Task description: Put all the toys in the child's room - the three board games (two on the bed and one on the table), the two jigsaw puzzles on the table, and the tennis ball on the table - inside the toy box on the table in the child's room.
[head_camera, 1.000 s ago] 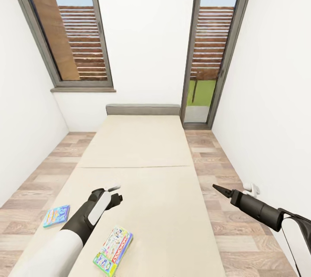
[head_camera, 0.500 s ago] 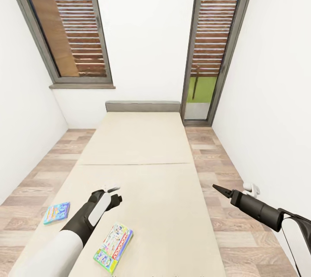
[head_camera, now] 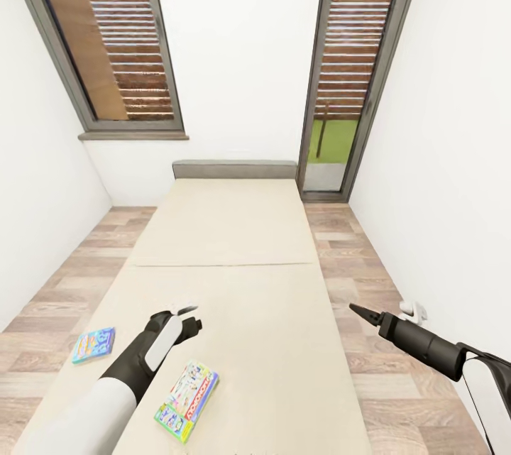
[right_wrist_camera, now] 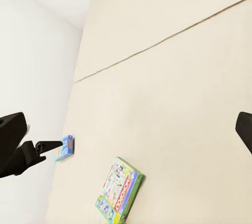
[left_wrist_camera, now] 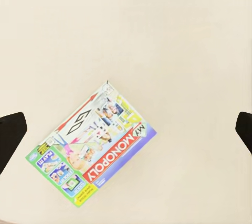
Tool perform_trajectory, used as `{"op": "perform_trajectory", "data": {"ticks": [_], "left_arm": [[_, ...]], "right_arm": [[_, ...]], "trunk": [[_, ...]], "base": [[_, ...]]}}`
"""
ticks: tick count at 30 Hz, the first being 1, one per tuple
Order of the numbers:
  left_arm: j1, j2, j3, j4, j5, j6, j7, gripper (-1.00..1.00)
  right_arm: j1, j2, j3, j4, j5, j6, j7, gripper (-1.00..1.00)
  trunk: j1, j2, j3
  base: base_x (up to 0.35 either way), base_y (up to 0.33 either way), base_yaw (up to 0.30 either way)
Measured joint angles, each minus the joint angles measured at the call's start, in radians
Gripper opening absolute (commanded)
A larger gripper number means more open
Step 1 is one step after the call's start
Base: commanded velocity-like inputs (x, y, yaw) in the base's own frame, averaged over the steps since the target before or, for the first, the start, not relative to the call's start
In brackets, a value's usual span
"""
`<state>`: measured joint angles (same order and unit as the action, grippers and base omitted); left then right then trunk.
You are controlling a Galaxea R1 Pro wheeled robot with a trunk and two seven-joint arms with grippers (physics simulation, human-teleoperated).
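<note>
1. A long beige bed (head_camera: 234, 277) runs away from the robot toward a grey headboard (head_camera: 235, 170) at the far white wall, with wood-plank floor (head_camera: 64, 284) along both of its sides.
2. A Monopoly board game box (head_camera: 187, 400) lies flat on the near part of the bed, toward its left edge, turned at an angle to the bed's length. In the left wrist view the same box (left_wrist_camera: 93, 144) sits flat on the beige cover, its "MY MONOPOLY" lettering readable.
3. A second, smaller blue board game box (head_camera: 94, 345) lies flat at the bed's left edge, well apart from the Monopoly box. It shows small and distant in the right wrist view (right_wrist_camera: 65, 147).
4. The left gripper (head_camera: 190, 322) hangs above the bed just beyond the Monopoly box and touches nothing. Its fingers (left_wrist_camera: 10, 136) stand far apart at the two sides of the left wrist view, with nothing held between them.
5. The right gripper (head_camera: 355, 310) reaches forward over the floor beside the bed's right edge. Its dark fingers (right_wrist_camera: 11, 135) are spread wide in the right wrist view, and it carries nothing.
6. A tall window (head_camera: 106, 36) stands at the far left and a glass door (head_camera: 351, 64) at the far right, both showing wooden slats outside.
</note>
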<state>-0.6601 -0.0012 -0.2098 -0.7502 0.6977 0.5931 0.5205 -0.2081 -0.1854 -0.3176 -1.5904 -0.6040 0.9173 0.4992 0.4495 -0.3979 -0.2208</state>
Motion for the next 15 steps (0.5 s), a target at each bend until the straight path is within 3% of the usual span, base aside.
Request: {"op": "perform_trajectory", "data": {"ticks": [15], "left_arm": [[-0.050,0.000,-0.001,0.004,-0.011,-0.010,-0.004,1.00]], "right_arm": [[0.001,0.001,0.001,0.000,0.001,-0.002,-0.001,1.00]], "trunk": [[0.000,0.000,-0.025]], "base": [[0.000,0.000,0.000]]}}
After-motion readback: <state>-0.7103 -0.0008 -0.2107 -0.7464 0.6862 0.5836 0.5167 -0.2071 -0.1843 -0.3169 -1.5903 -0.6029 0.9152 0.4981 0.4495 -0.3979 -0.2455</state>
